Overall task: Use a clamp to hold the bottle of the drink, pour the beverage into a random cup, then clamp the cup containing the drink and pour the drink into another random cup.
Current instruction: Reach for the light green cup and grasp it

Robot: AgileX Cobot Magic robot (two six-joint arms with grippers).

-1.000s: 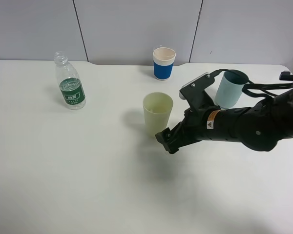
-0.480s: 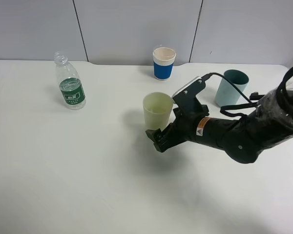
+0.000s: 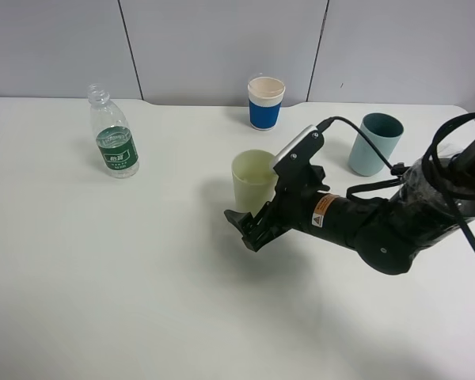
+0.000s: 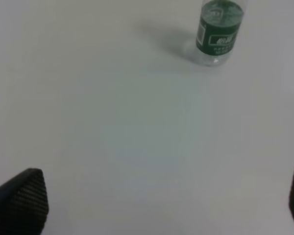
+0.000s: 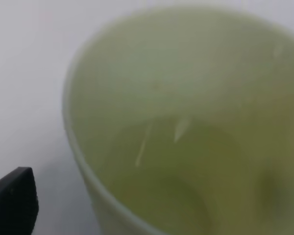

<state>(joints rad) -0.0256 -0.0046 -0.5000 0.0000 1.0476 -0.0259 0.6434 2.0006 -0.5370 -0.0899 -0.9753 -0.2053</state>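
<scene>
The pale yellow-green cup (image 3: 253, 180) stands upright mid-table. My right gripper (image 3: 248, 224) is open at its front side, low by the base. In the right wrist view the cup (image 5: 186, 122) fills the picture, with glints inside that look like clear liquid; one black fingertip (image 5: 12, 200) shows beside it and the other is out of frame. The uncapped bottle (image 3: 115, 144) with its green label stands at the far left, and also appears in the left wrist view (image 4: 216, 34). My left gripper (image 4: 157, 205) is open over bare table, well short of the bottle. The white cup with a blue band (image 3: 266, 103) stands at the back.
A teal-blue tumbler (image 3: 376, 144) stands at the back right, just behind my right arm (image 3: 380, 226) and its cables. The white table (image 3: 103, 277) meets a grey wall at the back. My left arm does not show in the high view.
My right arm has swung left and forward, bringing its open gripper from the right of the yellow-green cup to its front side. The cups and bottle have not moved.
</scene>
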